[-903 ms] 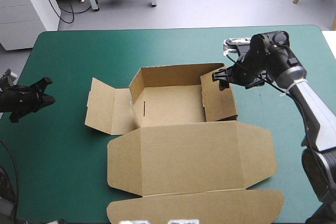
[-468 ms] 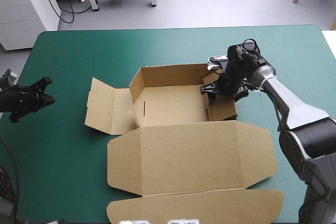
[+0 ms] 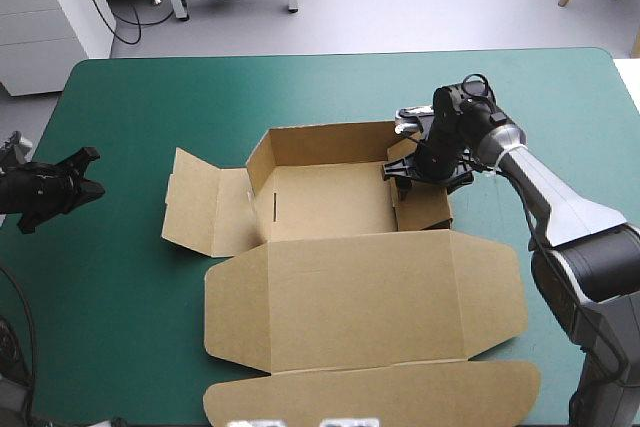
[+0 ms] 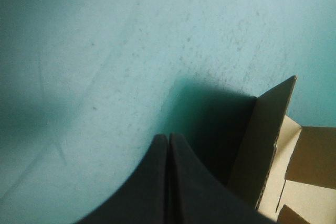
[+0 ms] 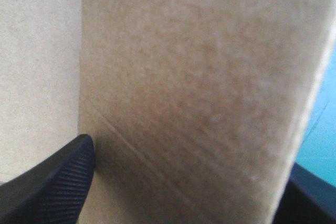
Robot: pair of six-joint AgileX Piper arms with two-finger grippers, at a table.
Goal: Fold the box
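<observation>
The brown box lies in the middle of the teal-green table as an open tray, its back wall and right wall raised. Its left flap leans outward and the wide lid lies flat toward the near edge. My right gripper is at the right wall's top edge. In the right wrist view the right gripper is open, one finger on each side of the wall. My left gripper rests near the table's left edge, apart from the box. The left gripper is shut and empty, with the left flap's edge ahead of it.
Bare teal-green cover surrounds the box at the back, left and right. The lid's front flap reaches close to the table's near edge.
Earlier the right gripper was beyond the box's back right corner; it moved left and down onto the right wall, then held still. The left arm has not moved.
</observation>
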